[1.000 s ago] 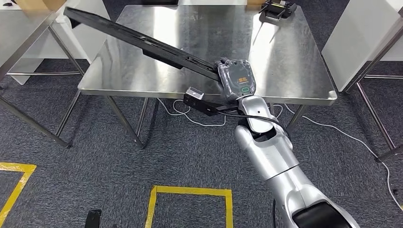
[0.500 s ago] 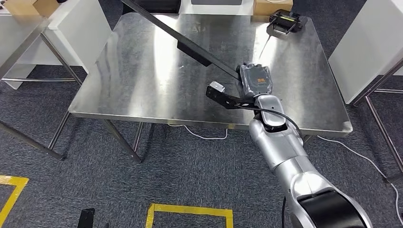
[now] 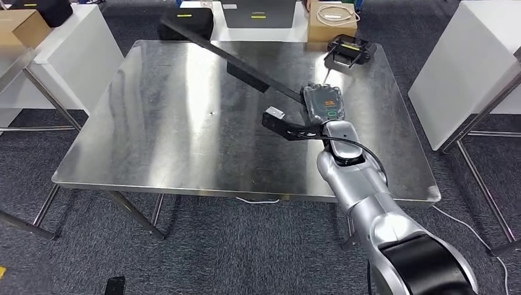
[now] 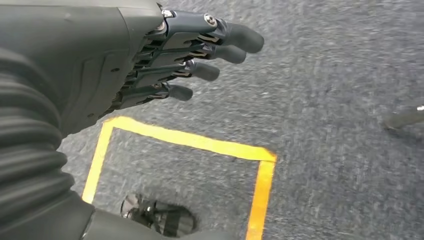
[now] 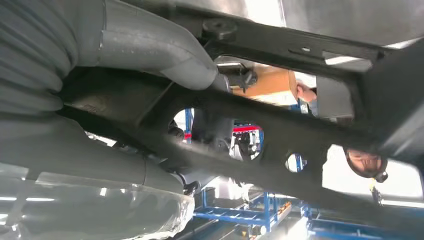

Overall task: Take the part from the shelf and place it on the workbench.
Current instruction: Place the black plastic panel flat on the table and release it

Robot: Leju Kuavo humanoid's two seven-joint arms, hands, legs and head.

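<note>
Camera has moved in since the earlier frames: workbench [image 3: 184,123] now sits lower and fuller in head view, and the right hand [image 3: 324,103] has carried the part [image 3: 246,64] further in over the steel top, away from the near edge.

Workbench: bare steel top, square to the robot, white cabinets either side of it.

Part: long black bar, running diagonally from the hand toward the far-left corner, far end past the far edge. Looks raised off the top; can't confirm contact anywhere along it. In right wrist view the part [image 5: 280,145] crosses the frame as a black perforated rail.

Right hand: over the right-centre of the surface, fingers clenched on the near end of the part; thumb [image 5: 160,50] wraps over the bar.

Left hand [image 4: 125,65]: hanging over grey carpet with yellow floor tape [image 4: 200,145], fingers [image 4: 220,52] extended, slightly spread, holding nothing.

Small black device [image 3: 349,50] at the far-right corner, well apart from the hand. Cardboard box [image 3: 332,13] beyond the far edge.
</note>
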